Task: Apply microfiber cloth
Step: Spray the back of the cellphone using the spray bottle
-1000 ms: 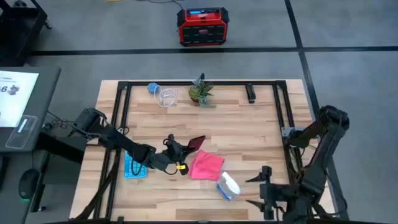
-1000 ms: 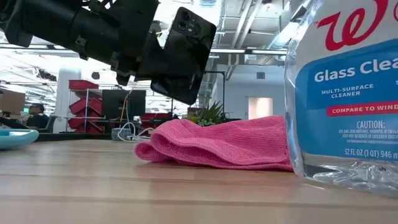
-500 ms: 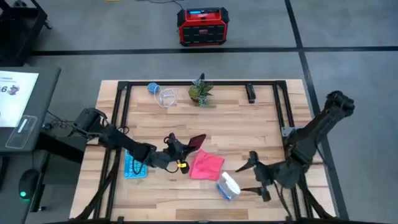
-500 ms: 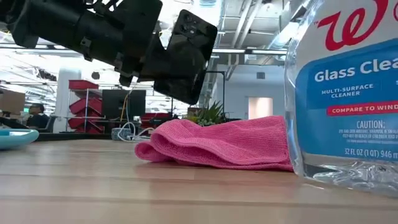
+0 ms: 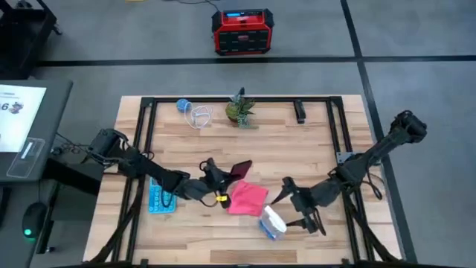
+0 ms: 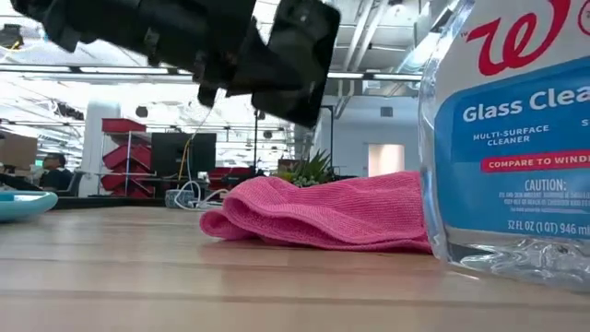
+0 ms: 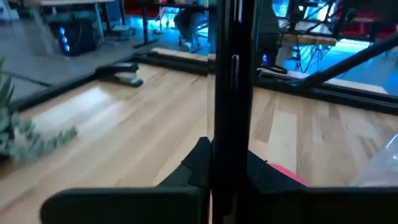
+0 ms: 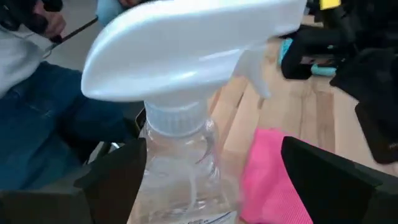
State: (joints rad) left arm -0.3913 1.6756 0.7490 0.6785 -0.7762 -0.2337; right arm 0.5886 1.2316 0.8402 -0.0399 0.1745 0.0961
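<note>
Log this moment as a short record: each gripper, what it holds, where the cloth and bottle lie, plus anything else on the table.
left gripper: raised above the table, shut on the black phone
right gripper: open, fingers either side of the spray bottle, not gripping
microfiber cloth: pink, crumpled on the table, untouched, between phone and bottle
spray bottle: glass cleaner, beside the cloth
calculator: light blue, under the left arm
plant: at the far edge

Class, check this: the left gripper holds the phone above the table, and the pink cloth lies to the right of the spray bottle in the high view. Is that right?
Not quite. In the high view the cloth lies left of the spray bottle, not right. The left gripper does hold the phone above the table.
</note>
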